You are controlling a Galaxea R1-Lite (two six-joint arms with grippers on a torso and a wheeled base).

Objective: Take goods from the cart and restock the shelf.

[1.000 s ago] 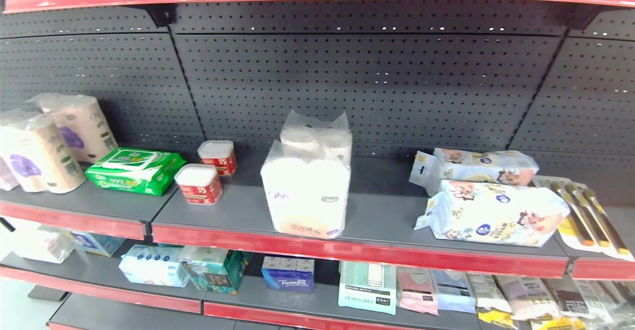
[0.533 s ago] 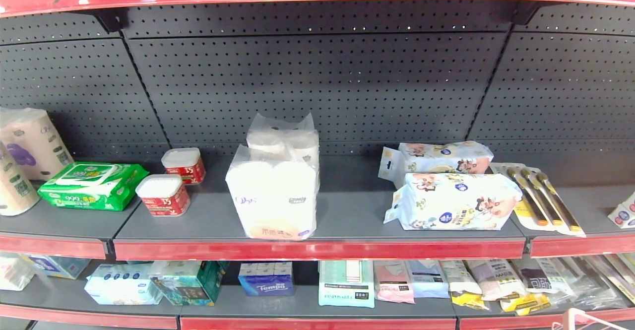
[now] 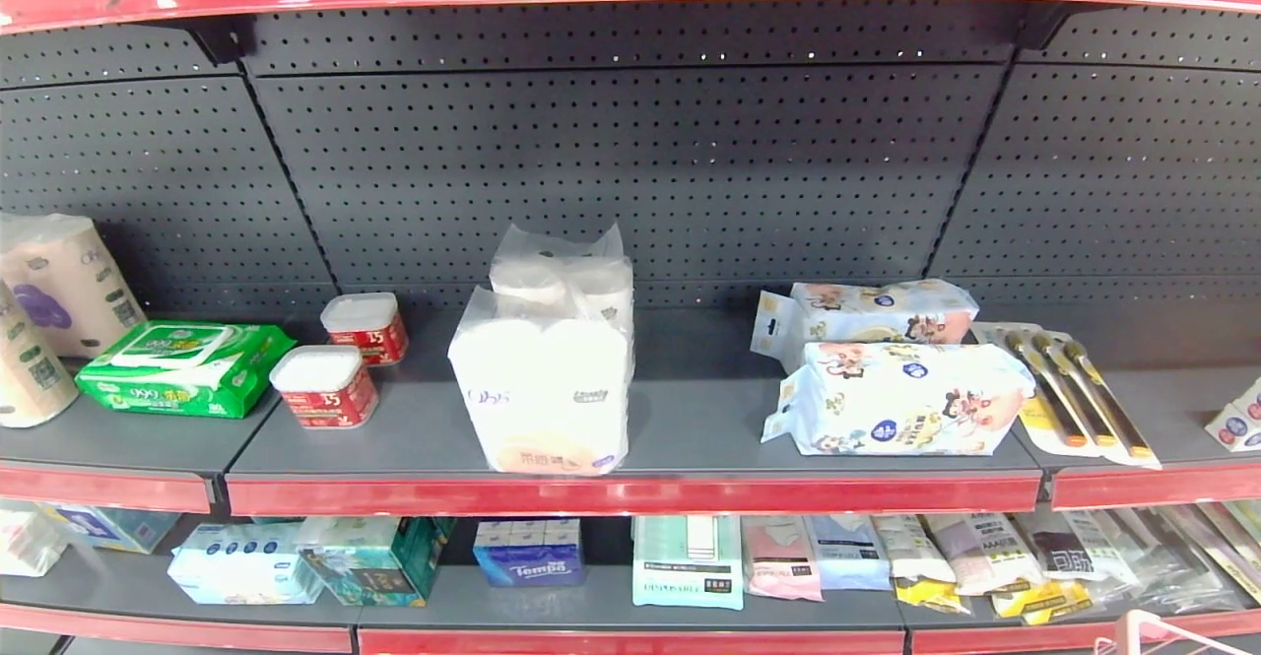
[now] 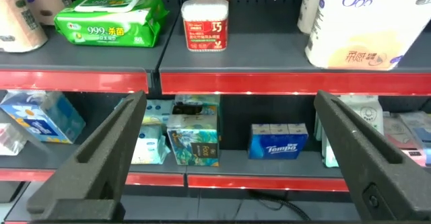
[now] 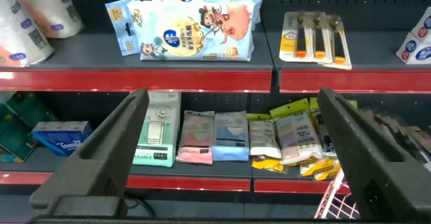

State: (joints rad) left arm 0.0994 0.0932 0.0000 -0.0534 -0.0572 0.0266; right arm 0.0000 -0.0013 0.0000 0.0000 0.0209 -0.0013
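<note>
The left gripper (image 4: 229,97) is held in front of the shelf (image 3: 630,494), its two dark fingers spread wide and nothing caught between them. The right gripper (image 5: 232,93) is likewise seen wide open and empty, held farther along the same shelf.

On the middle board, a white toilet-roll pack (image 3: 547,389) is stood right at the front edge, with a second roll pack (image 3: 566,276) touching it from behind. To its left, a front red tub (image 3: 323,386) and a rear red tub (image 3: 365,325), both white-lidded, are set one behind the other. A green wipes pack (image 3: 182,369) is laid flat just beside them.

To the right, a front cartoon pack (image 3: 901,399) is laid before a rear cartoon pack (image 3: 867,310), and a toothbrush card (image 3: 1074,389) is laid flat alongside.

On the board below, a blue tissue pack (image 3: 529,552) is seen among boxes and sachets. A corner of the wire cart (image 3: 1153,628) is glimpsed at the lower right, its contents hidden.
</note>
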